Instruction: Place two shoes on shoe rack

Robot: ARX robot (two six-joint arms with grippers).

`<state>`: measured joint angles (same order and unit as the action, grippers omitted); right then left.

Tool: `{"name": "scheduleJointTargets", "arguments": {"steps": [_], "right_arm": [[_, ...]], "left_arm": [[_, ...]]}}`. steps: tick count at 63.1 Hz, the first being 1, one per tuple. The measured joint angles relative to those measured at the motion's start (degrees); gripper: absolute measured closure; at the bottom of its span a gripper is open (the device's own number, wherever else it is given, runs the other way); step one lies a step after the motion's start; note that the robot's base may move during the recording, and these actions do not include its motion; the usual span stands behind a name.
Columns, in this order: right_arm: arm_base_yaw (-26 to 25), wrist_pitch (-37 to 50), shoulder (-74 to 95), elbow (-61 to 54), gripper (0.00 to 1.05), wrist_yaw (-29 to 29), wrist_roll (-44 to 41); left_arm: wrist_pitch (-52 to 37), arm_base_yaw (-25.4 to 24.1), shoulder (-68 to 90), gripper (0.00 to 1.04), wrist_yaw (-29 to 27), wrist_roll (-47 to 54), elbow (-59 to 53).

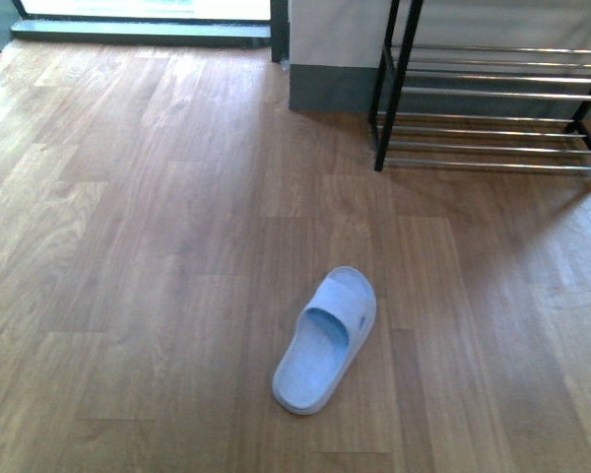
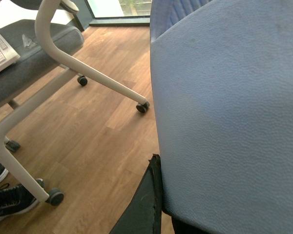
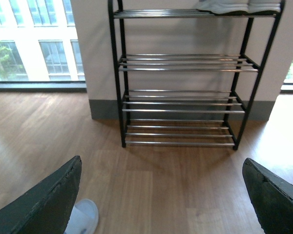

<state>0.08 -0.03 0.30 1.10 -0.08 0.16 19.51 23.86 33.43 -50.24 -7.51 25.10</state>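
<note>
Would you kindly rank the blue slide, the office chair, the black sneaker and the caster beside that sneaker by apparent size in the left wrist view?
Largest to smallest:
blue slide, though nearness to the camera inflates it
office chair, cropped
black sneaker
caster

R gripper on cam: two broad fingers, matte charcoal-black, wedge-shaped w/ rounded tips, grainy rough surface, pale wear along the edges. L finger, only one in shot: same dark matte, ragged chipped edge, faint scuffs.
</note>
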Motion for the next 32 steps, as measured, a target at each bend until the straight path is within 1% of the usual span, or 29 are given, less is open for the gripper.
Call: {"name": "scheduleJointTargets", "arguments": {"steps": [22,23,25,26,28,31,32], "right_arm": [[-0.1,-0.1,0.0,0.0,0.09,-0.4,0.0],[-0.6,-1.6,0.4,0.3,0.09,-3.1,-2.1],[-0.3,-3.5,1.7,0.5,0.09,-6.0,-5.4],[0.7,-2.8,4.0,0.1,0.09,-6.8,-7.5],[2.3,0.8,9.0,-0.1,0.09,-5.2,-9.9],[5.4,13.6,22.2,-0.2,0.09,0.7,-12.4],[5.9,16.1,24.7,-0.2,0.09,1.6,-12.5]], "left_arm": [[0.0,0.0,0.0,1.03,0.0,0.0,0.0],[0.0,0.0,0.0,1.03,0.1,0.0,0.0],[0.0,0.0,0.0,1.03,0.0,0.0,0.0],[0.0,0.0,0.0,1.03,-0.1,0.0,0.0],[0.0,0.0,0.0,1.03,-0.1,0.0,0.0],[0.0,0.0,0.0,1.03,0.1,0.0,0.0],[0.0,0.0,0.0,1.03,0.1,0.0,0.0]]}}
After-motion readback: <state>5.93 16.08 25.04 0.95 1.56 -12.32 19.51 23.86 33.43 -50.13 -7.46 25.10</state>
